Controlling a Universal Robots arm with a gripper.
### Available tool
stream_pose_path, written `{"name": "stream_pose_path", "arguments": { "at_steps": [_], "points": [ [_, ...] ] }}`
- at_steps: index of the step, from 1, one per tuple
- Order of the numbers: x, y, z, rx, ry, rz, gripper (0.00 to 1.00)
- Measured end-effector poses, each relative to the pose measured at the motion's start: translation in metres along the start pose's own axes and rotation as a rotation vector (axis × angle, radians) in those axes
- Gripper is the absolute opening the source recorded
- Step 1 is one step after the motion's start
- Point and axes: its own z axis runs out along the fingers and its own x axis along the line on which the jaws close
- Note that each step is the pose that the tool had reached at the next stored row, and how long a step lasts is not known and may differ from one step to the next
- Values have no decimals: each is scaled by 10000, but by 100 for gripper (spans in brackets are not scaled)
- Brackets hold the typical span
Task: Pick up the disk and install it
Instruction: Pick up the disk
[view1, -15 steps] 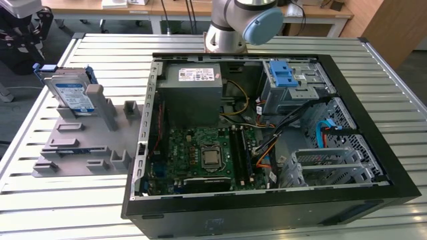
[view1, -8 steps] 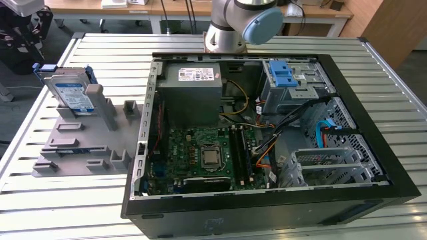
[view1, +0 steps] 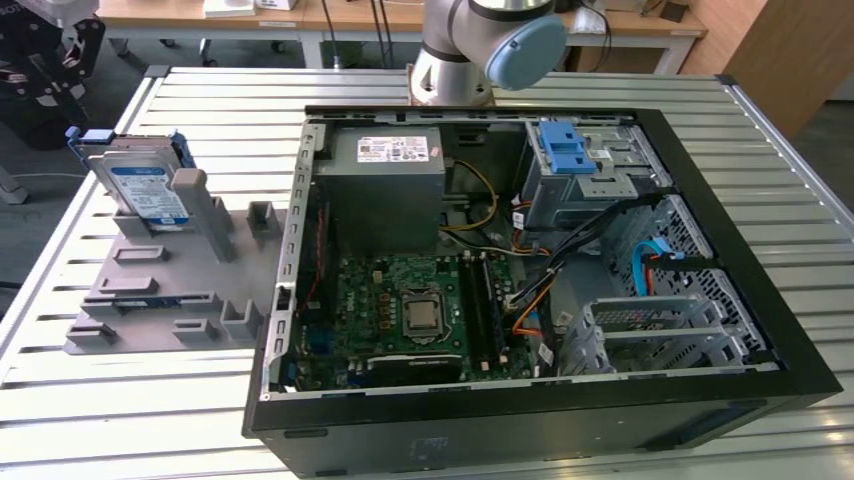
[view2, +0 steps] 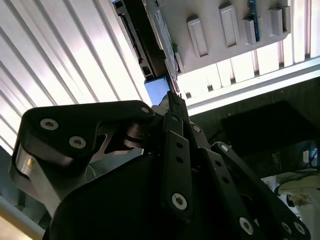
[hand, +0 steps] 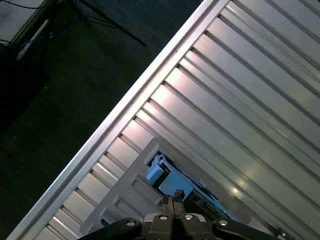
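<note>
The disk (view1: 144, 188) stands on edge in a slot at the far end of a grey holder (view1: 174, 290), on the exterior view's left. It is silver with a white-and-blue label and a blue bracket. In both wrist views my gripper (hand: 171, 201) (view2: 172, 96) hangs well above the table, with the disk's blue bracket (hand: 159, 172) (view2: 157, 90) just past its tips. Its two fingers are pressed together with nothing between them, and it is apart from the disk.
An open black computer case (view1: 534, 415) lies on the slatted metal table (view1: 801, 180). Inside it are a grey power supply (view1: 387, 185), a green motherboard (view1: 400, 310) and a grey cage with a blue latch (view1: 577, 160). The arm's base (view1: 474, 50) stands behind the case.
</note>
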Motion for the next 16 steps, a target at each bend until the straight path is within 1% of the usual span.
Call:
{"name": "stream_pose_path", "arguments": {
  "at_steps": [8, 16],
  "points": [
    [0, 0, 0, -10, 34, -849, 11],
    [3, 2, -1, -20, 67, -1595, 11]
  ]
}}
